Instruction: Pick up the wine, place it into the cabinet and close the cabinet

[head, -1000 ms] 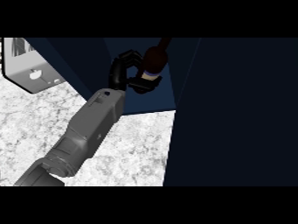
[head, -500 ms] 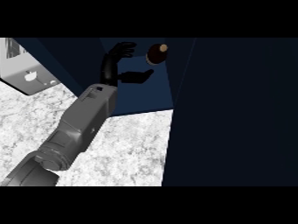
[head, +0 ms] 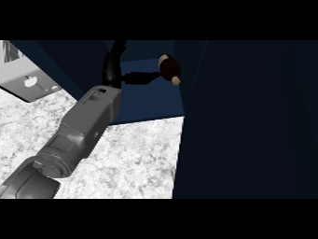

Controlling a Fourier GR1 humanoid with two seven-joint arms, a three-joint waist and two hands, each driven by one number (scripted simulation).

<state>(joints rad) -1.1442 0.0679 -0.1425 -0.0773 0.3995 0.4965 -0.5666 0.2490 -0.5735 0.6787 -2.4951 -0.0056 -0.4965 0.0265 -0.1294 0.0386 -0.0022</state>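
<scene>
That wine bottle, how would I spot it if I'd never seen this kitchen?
Find the dark blue cabinet that fills the right side above the speckled counter. Follow the grey forearm up to its black hand inside the opening. Just right of the thumb is the wine bottle, a small dark brown rounded shape with a pale tip, the only non-blue thing there.

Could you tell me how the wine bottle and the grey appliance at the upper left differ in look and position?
The wine bottle is dark and rounded, while the grey appliance is pale and boxy with a hole in its face. The wine bottle sits inside the dark blue cabinet, beside the left hand; the grey appliance stands outside it on the marbled counter. Both are partly cut off or hidden.
</scene>
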